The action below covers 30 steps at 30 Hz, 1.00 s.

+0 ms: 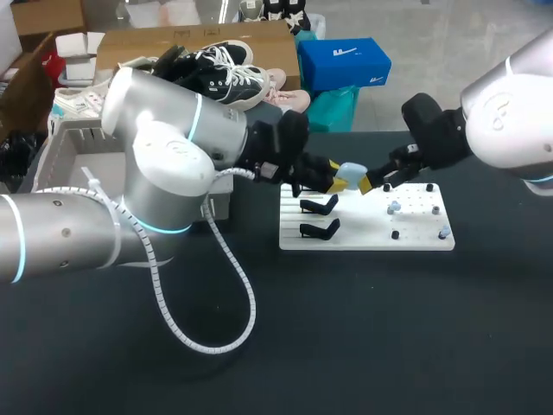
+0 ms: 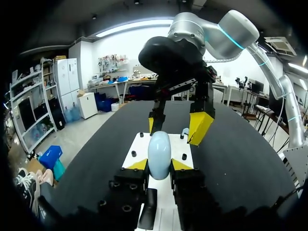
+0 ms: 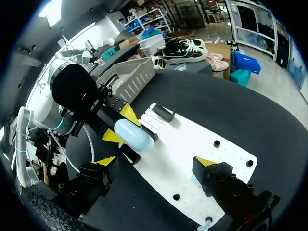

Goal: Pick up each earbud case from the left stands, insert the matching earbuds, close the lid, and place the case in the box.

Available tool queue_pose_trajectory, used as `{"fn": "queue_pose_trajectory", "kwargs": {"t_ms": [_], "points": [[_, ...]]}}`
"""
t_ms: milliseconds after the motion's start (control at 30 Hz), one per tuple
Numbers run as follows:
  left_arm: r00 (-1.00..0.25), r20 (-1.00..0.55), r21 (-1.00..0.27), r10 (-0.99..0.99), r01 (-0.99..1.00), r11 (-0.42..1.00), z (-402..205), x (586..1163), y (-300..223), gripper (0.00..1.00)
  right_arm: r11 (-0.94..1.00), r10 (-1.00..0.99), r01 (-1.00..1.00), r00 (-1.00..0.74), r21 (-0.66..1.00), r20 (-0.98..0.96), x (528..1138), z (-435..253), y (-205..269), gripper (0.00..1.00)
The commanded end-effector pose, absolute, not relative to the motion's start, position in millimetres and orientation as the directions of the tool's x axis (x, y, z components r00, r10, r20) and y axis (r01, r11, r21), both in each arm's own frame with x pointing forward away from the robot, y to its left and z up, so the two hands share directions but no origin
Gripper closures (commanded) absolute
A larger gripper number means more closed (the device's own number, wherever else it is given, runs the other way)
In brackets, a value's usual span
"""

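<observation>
Two arms are meeting above the white board (image 1: 363, 239) on the dark table (image 1: 363, 337). The left gripper (image 2: 159, 165) is squeezing the light blue earbud case (image 2: 159, 150) from both sides with its yellow tips. It is holding the case up in the air over the board, and the lid is looking closed. The right gripper (image 2: 175, 126) is hanging right next to the case with its yellow fingers spread apart and nothing between them. I cannot tell if one finger is touching the case. One black stand (image 1: 320, 206) and a second black stand (image 1: 320, 229) are sitting on the board's left part, below the left gripper. Little earbuds (image 1: 393, 207) are sitting on pegs on the board's right part. The grey box (image 3: 127, 82) is sitting on the table behind the left arm, partly hidden.
</observation>
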<state>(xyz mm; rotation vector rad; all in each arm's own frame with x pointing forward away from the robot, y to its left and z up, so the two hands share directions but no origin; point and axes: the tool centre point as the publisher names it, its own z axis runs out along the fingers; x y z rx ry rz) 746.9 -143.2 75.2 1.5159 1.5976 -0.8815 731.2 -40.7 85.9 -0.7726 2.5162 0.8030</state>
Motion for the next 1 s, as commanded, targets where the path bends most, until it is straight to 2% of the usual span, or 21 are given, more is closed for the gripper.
{"fn": "queue_pose_trajectory", "kwargs": {"t_ms": [33, 733, 1000], "points": [[-0.011, -0.876, 0.013, 0.482, 0.999, 0.048, 74, 745, -143, 1.0, 0.682, -0.385, -0.605, -0.774, 0.41, -0.502, 736, 85, -40, 0.0], [0.025, -0.871, 0.03, 0.491, 1.0, 0.002, 72, 730, -144, 1.0, 0.693, -0.363, -0.602, -0.767, 0.396, -0.529, 740, 94, -47, 0.0], [0.043, -0.928, 0.061, 0.37, 0.997, 0.037, 81, 731, -142, 1.0, 0.789, -0.317, -0.539, -0.768, 0.295, -0.556, 736, 110, -68, 0.0]]}}
